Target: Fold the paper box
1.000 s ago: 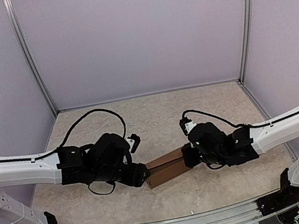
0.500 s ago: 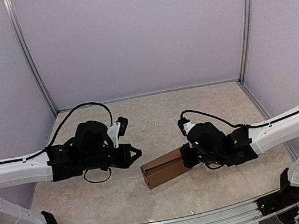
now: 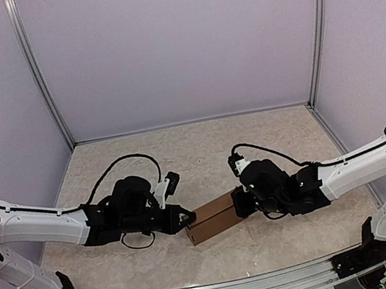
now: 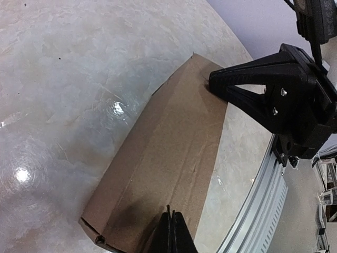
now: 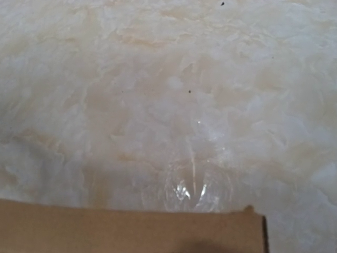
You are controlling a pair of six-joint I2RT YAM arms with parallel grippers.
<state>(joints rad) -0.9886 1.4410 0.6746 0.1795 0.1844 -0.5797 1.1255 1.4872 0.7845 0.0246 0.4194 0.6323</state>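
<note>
There's the paper box (image 3: 212, 219), closed up into a slim, plain brown cardboard slab (no print anywhere), lying flat and slightly askew, one end touching the left gripper (image 3: 189, 220), the other against the right gripper (image 3: 239, 204).

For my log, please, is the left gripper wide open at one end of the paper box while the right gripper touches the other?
Not quite: the left gripper is shut at its end of the paper box, as the left wrist view shows.

Low, stretched inward: left arm (image 3: 43, 225), right arm (image 3: 361, 166). Jaws of left gripper (image 3: 187, 220) pressed together, tip pointing right. Opposite, right gripper (image 3: 240, 202) closed, pointing left.
</note>
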